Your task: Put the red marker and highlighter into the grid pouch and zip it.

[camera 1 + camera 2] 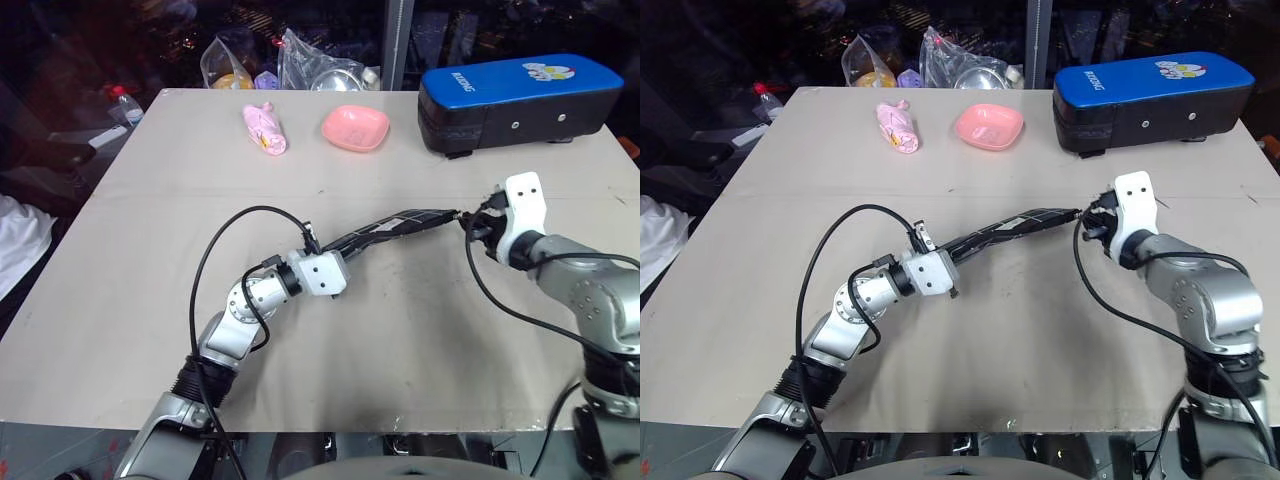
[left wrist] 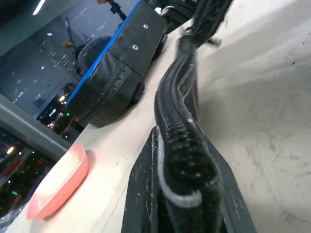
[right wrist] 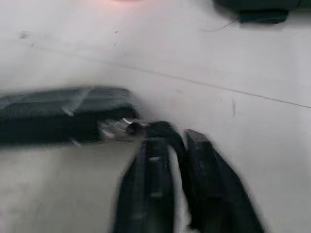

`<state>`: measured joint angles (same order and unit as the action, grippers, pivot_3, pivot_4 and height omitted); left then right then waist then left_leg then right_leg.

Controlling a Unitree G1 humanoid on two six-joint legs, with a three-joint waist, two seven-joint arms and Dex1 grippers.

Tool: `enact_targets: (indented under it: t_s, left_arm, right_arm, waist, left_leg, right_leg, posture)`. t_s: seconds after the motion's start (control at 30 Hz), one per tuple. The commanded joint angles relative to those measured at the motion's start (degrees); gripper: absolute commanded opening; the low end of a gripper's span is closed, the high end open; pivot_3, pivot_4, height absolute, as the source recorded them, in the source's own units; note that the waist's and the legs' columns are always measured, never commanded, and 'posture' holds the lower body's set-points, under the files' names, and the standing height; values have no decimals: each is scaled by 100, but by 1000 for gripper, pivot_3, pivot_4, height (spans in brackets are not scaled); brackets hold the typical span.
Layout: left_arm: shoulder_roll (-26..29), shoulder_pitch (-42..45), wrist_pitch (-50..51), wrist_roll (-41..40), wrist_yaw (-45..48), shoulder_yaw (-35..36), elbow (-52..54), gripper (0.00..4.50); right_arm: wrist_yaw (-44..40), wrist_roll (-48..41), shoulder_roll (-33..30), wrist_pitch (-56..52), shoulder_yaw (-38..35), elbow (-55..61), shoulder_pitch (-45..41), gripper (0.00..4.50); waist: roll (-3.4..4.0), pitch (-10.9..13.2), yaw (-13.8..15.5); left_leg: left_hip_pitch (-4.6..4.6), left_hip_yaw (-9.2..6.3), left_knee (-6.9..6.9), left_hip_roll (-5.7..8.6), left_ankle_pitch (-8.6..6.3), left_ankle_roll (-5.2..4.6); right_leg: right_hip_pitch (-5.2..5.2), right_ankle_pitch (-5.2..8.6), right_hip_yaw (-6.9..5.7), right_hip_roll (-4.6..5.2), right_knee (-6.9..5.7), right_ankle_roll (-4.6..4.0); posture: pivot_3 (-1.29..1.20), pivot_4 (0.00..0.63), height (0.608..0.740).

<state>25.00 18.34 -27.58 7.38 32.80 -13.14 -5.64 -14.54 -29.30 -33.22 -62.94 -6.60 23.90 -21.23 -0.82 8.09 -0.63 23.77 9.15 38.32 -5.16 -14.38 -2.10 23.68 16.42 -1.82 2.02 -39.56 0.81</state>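
Observation:
The grid pouch (image 1: 390,228) hangs stretched just above the table (image 1: 150,300), between my two grippers. It appears as a long black strip seen edge-on. My left gripper (image 1: 314,244) is shut on its left end, and the left wrist view shows the fabric edge (image 2: 180,121) pinched between the fingers (image 2: 141,194). My right gripper (image 1: 470,225) sits at the pouch's right end. In the right wrist view its fingers (image 3: 150,165) stand slightly apart, with the metal zipper pull (image 3: 127,128) at the tip of one. The red marker and the highlighter are out of view.
A big blue-topped black case (image 1: 520,95) stands at the back right. A pink dish (image 1: 355,128) and a pink wrapped item (image 1: 265,128) lie at the back middle. Plastic bags (image 1: 290,62) and a bottle (image 1: 125,105) sit at the far edge.

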Motion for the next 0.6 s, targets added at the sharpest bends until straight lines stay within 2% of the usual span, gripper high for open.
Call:
enact_targets:
  t_s: [0.03,0.1,0.17,0.27,0.33,0.47,0.6]
  left_arm:
    - [245,-26,128,-238,223,190,-67,1373]
    - [433,-116,-10,-162,298,216,-204,2464]
    - [547,-261,27,-254,266,383,-304,3315]
    - [716,-704,346,-1209,883,539,15,4410]
    - [781,-955,726,-1716,1167,644,282,4410]
    - [1271,-2014,2338,-3048,1662,1055,1445,4410]
    - [1403,-2797,3442,-3430,1156,1535,2158,4410]
  right_arm:
    - [-812,375,-669,961,204,117,449,2159]
    - [-1210,580,-937,1607,251,-23,762,3132]
    - [-1706,757,-1135,2379,214,-220,1158,3132]
    - [-2235,808,-1086,3497,-57,-642,1574,3132]
    - [-2409,833,-1030,3956,-184,-890,1712,3132]
    - [-3415,611,-1081,4902,-469,-1525,2132,3132]
    - [-4226,397,-1065,5558,-751,-2284,2284,3132]
  waist:
    - [0,0,-5]
    - [0,0,-27]
    - [0,0,-30]
    - [-1,1,-31]
    - [-1,2,-19]
    - [-6,5,-18]
    - [-2,7,-7]
  left_leg:
    - [0,-1,-1,0,0,0]
    - [-1,1,-2,1,0,0]
    - [-3,3,-2,4,0,0]
    - [-3,1,-4,-3,0,0]
    - [-3,3,-3,-5,0,0]
    - [-5,1,0,-6,0,0]
    - [-9,-1,-3,-7,-1,0]
  right_leg:
    - [-1,0,-1,0,6,0]
    - [0,0,2,-2,7,0]
    - [0,0,4,-4,7,1]
    - [-2,1,3,-6,13,1]
    - [-1,1,2,-5,13,1]
    - [-7,1,2,-2,12,3]
    - [-10,1,2,-1,15,2]
  posture:
    - [0,150,740]
    - [0,150,740]
    - [0,150,740]
    - [0,150,740]
    - [0,150,740]
    - [0,150,740]
    - [0,150,740]
